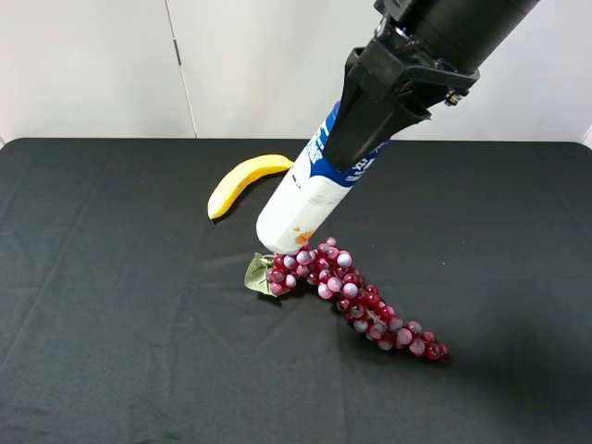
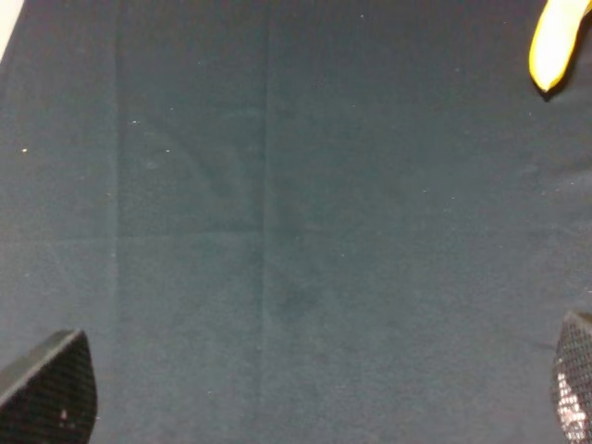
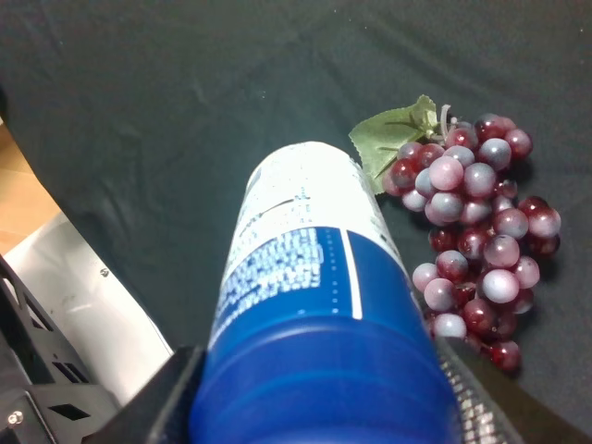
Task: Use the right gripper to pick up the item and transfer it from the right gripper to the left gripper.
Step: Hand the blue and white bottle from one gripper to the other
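**Bottle (image 1: 310,199) clamped in right gripper (image 1: 363,139); left gripper (image 2: 310,402) empty**

The left gripper is outside the high view. Its wrist view shows only two fingertips at the frame's corners, spread wide, with bare cloth (image 2: 277,231) between them.

A banana (image 1: 245,180) lies flat on the cloth, left of the bottle and apart from it.

The bottle hangs tilted, with its cap end up inside the right gripper. The fingers are closed on the blue label band. The white base points down, just beside the leaf end of the grapes (image 1: 361,296). I cannot tell whether the base touches the cloth.

The bottle looks like rigid, light plastic. Its body is smooth and round, so it could twist or slide in a loose pinch. The bare white lower body, below the right fingers, is the free place for the left gripper to grip, squarely across the cylinder.

The grapes trail rightward and toward the camera from under the base, so a low swing could snag them. The banana sits low and should not hinder a handover made in the air.
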### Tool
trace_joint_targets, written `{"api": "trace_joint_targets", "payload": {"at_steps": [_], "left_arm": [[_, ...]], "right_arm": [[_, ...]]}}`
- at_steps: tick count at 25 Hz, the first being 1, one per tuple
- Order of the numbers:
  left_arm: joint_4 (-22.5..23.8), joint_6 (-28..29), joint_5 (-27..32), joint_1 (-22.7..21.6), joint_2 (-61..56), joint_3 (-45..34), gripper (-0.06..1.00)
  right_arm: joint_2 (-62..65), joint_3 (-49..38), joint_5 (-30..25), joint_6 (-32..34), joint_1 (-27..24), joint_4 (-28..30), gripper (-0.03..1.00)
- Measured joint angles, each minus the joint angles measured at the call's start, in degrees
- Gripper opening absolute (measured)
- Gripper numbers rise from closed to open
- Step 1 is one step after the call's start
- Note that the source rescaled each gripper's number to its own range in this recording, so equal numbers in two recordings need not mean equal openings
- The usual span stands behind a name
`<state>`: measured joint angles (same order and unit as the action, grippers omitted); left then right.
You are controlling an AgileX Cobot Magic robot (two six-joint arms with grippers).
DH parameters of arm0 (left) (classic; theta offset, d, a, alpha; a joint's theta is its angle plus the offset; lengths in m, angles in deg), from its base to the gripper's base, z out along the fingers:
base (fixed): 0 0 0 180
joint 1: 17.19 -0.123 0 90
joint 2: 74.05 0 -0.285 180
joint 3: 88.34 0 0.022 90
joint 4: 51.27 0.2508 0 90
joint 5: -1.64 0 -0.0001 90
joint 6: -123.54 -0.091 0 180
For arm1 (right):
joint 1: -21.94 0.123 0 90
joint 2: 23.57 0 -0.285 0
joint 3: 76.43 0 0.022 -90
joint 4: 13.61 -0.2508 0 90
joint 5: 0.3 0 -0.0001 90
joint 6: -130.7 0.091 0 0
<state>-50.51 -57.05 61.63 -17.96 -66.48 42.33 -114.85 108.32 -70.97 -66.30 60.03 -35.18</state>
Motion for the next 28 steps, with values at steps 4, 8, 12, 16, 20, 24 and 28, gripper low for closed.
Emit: {"api": "trace_joint_targets", "payload": {"at_steps": [4,8,12,16,20,24,28], "left_arm": [[-2.93,-0.44,0.0,0.0,0.1,0.0,0.96],[-5.92,-2.98,0.0,0.0,3.88,1.14,0.96],[-9.19,-8.73,0.0,0.0,10.47,2.91,0.96],[-13.0,-14.88,-0.06,0.43,17.21,4.56,0.96],[-14.13,-18.27,-1.76,3.44,21.28,6.22,0.96],[-14.24,-19.44,-2.58,7.61,25.0,6.88,0.96],[-14.24,-19.72,-3.99,11.34,28.43,7.06,0.96]], "right_arm": [[0.0,0.0,0.0,0.0,0.0,-1.31,0.05],[0.0,0.0,0.0,0.23,0.0,-2.92,0.05],[0.0,0.0,0.0,0.51,0.0,-2.92,0.05],[0.0,0.0,0.0,1.27,0.0,-2.96,0.05],[0.0,0.0,0.0,2.16,0.0,-3.28,0.05],[0.0,0.0,0.0,2.57,0.0,-4.58,0.05],[0.0,0.0,0.0,2.8,0.0,-7.08,0.05]]}}
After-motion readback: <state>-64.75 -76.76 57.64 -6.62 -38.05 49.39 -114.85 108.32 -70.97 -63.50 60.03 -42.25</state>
